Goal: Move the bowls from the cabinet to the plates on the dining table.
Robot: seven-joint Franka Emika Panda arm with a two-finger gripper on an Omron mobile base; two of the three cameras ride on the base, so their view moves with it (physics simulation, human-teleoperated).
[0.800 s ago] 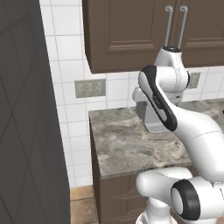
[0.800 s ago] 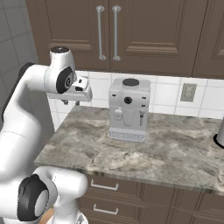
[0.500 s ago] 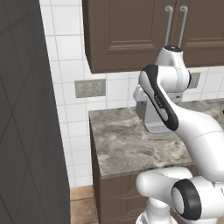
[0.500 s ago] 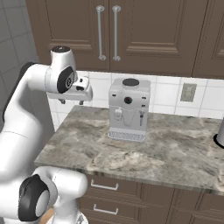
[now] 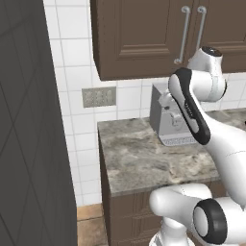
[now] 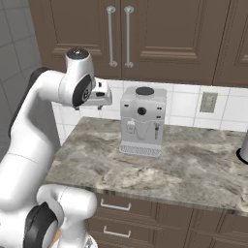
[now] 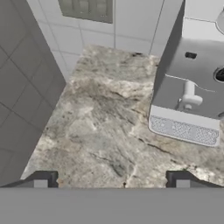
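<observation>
Domestic kitchen, rendered. Dark brown wall cabinet (image 6: 145, 38) with panelled doors and silver bar handles; mottled stone counter (image 6: 193, 164) over brown drawers (image 6: 116, 218); white tiled wall (image 5: 72, 53) with socket (image 6: 209, 102); grey coffee machine (image 6: 142, 121) standing on the counter.

coffee machine (image 6: 141, 121) on counter (image 6: 193, 164), against wall | cabinet (image 6: 145, 38) above it | wall outlet (image 6: 209, 102) right, apparently behind

Arm (image 6: 38, 121) moved right over interval. Clear shift: hand (image 6: 99, 94) moved noticeably toward coffee machine (image 6: 142, 121) in right base view. Upper link (image 5: 190, 108) clearly shifted in left base view. Camera framing unchanged.
</observation>
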